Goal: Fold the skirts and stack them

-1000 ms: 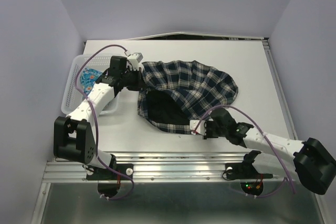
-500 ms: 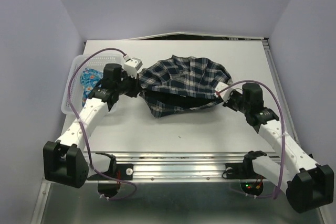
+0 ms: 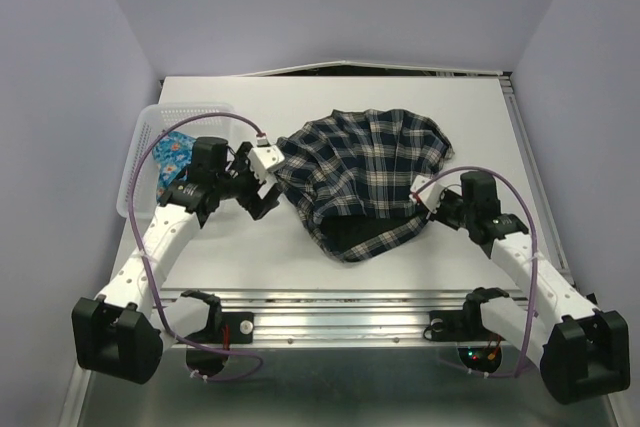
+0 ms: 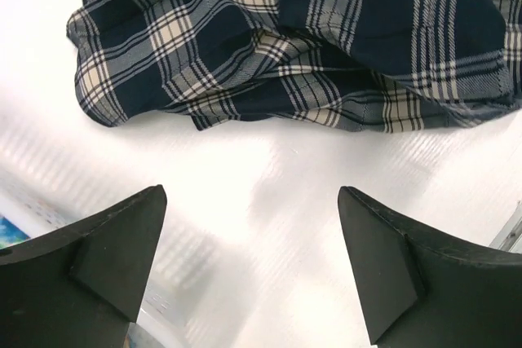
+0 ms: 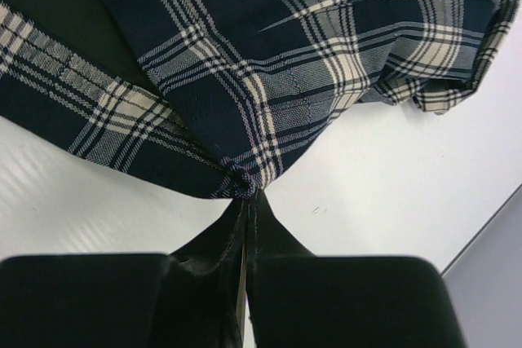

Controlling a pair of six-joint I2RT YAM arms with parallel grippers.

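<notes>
Navy plaid cloth, the larger skirt (image 3: pixel 365 169), lies bunched mid-bench (image 3: pixel 250 247), its 4 o'clock hem clamped in the right gripper (image 5: pixel 247 195), likely to pull it flat, while the left gripper (image 4: pixel 253 197) gapes empty at its 9 o'clock edge; the floral skirt (image 3: pixel 172 155) waits in the basket (image 3: pixel 148 119).

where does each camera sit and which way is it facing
Top external: above and behind, looking down on table, plaid skirt, left arm, right arm.
Left wrist: on left arm, facing the skirt's edge; open left tool shows.
Right wrist: on right arm, facing the skirt; right tool shut on its edge.
Shared: all see the plaid skirt.
</notes>
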